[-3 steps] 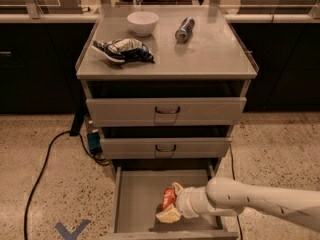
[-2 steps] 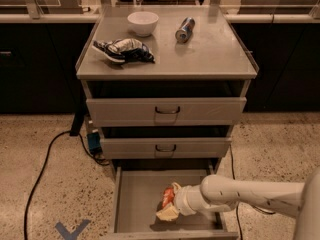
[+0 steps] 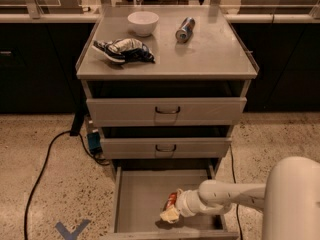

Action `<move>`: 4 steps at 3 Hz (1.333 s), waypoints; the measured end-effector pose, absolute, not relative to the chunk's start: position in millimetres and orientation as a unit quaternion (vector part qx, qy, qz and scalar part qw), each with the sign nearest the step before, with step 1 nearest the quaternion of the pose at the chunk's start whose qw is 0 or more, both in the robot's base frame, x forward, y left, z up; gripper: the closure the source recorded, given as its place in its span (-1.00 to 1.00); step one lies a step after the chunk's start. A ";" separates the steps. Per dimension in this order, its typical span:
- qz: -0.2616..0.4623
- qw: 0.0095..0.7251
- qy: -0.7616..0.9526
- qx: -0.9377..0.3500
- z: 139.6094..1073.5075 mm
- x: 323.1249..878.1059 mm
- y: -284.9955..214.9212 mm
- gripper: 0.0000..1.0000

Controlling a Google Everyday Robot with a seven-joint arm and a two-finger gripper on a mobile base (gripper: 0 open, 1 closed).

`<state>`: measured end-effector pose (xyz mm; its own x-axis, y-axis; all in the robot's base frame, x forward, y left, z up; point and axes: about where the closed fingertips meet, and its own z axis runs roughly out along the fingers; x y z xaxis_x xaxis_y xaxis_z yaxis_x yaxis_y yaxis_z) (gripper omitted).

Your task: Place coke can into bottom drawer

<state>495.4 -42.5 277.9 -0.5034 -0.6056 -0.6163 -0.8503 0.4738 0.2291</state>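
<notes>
A dark cable [image 3: 40, 169] trails over the speckled floor at the left, near a blue tape mark [image 3: 72, 230]. On the grey cart top [image 3: 210, 54] lie a dark-blue-and-white bag [image 3: 124, 50], a white bowl [image 3: 143, 22] behind it, and a slim can [image 3: 185, 29] on its side to the right of the bowl. Below the two shut drawers with loop handles, the bottom drawer [image 3: 140, 199] is pulled out, and its flat grey floor is bare on the left. The coke can [image 3: 171, 200] sits inside it, right of centre and near the front wall. Only a small red patch shows, apparently rising steeply and leaning slightly right, so its long axis is uncertain. The gripper [image 3: 169, 215] is down in the drawer, right against the can, pointing left. I cannot tell whether it is clamped on the can or has let go. The pale arm [image 3: 235, 196] reaches in from the right.
</notes>
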 end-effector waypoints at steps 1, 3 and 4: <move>0.263 0.219 0.838 -0.425 247.8 504.1 -44.8 1.00; 0.241 0.234 0.844 -0.418 228.7 527.9 -40.2 1.00; 0.212 0.275 0.850 -0.396 203.6 569.0 -33.2 1.00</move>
